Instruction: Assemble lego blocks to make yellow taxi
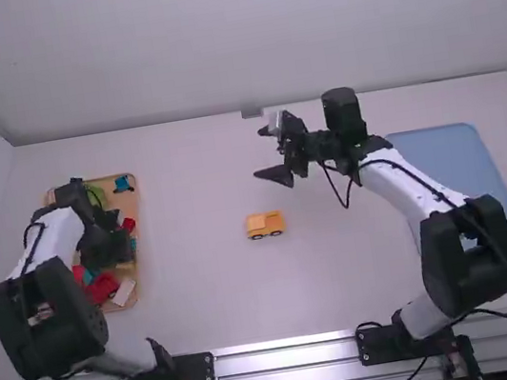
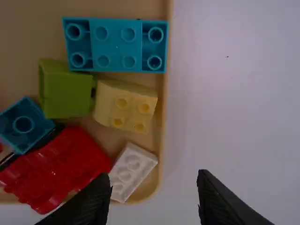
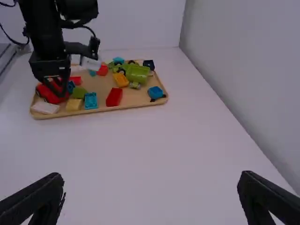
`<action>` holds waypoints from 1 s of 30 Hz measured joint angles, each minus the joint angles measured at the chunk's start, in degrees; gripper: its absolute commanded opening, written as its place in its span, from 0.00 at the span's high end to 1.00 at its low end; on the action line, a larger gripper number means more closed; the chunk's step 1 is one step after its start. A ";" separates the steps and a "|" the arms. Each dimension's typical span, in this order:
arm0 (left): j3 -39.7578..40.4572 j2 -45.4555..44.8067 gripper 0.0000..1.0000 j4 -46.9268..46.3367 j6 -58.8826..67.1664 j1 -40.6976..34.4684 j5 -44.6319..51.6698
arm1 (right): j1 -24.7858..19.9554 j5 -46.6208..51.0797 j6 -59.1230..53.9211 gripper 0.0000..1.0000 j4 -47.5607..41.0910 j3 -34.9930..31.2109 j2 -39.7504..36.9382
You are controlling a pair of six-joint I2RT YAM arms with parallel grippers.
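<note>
Over the wooden tray (image 1: 142, 265), at the left side of the table, hangs my left gripper (image 1: 106, 247). In the left wrist view, my left gripper (image 2: 152, 197) is open by the tray's edge, beside a white brick (image 2: 133, 171); a pale yellow brick (image 2: 125, 105) lies farther in. An orange-yellow block vehicle with dark wheels (image 1: 265, 225) stands on the table near the middle. Beyond it and slightly to its right is my right gripper (image 1: 270, 154), its fingers spread wide with nothing between them. The right wrist view also shows my right gripper (image 3: 152, 197) open.
Other bricks share the tray: a teal one (image 2: 116, 45), a green one (image 2: 65, 91), a red piece (image 2: 61, 164) and, in the right wrist view, an orange-yellow brick (image 3: 121, 79). A blue tray (image 1: 456, 158) lies on the right, beyond the right arm.
</note>
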 measured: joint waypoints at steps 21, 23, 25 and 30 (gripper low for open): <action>0.02 3.96 0.65 4.46 -41.64 0.02 3.34 | -1.01 2.36 -0.85 0.01 0.09 0.00 -0.02; 0.02 3.96 0.60 5.11 -48.30 0.00 6.25 | -1.01 2.38 -0.90 0.01 0.04 0.00 0.00; 0.02 3.96 0.66 4.94 -52.19 0.02 7.08 | -1.01 2.40 -0.79 0.01 0.00 0.00 -0.02; 0.02 3.96 0.77 2.51 -63.21 0.00 6.03 | -1.03 3.19 -0.72 0.01 -0.24 0.00 0.00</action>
